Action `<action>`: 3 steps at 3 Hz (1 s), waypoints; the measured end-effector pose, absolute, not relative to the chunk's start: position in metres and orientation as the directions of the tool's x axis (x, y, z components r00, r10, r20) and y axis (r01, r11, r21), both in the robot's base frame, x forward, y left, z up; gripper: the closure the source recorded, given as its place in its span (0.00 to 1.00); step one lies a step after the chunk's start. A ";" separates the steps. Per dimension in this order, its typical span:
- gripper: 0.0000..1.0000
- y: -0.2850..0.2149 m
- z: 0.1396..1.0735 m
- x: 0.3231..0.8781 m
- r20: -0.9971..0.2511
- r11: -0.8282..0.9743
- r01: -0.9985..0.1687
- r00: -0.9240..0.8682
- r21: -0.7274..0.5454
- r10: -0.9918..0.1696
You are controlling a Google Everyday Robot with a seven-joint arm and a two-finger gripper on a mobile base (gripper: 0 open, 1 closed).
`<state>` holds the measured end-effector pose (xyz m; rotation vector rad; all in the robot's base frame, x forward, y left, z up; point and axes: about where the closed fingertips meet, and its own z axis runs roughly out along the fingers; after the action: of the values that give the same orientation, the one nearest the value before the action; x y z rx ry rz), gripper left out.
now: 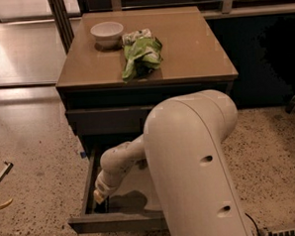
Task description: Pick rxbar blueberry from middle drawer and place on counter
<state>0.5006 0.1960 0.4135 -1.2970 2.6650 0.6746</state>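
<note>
The gripper sits low in the front-left corner of the open drawer — its grip cannot be told — with a bowl near the counter's back-left corner and a green bag near its middle.

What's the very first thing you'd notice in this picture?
The huge white robot arm fills the front of the view, bending down so that its gripper is low inside the open middle drawer, near the left side. Behind it, on the tan counter, a white bowl stands at the back left, with a crumpled green snack bag right beside it.
</note>
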 end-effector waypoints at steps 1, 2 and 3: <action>1.00 0.193 0.428 0.505 -0.290 0.534 -0.780 -0.621 0.327 -0.728; 1.00 0.186 0.458 0.512 -0.325 0.517 -0.799 -0.598 0.307 -0.732; 1.00 0.174 0.499 0.519 -0.346 0.502 -0.826 -0.563 0.255 -0.751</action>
<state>0.5189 0.1743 0.4991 -1.3567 2.5532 0.5890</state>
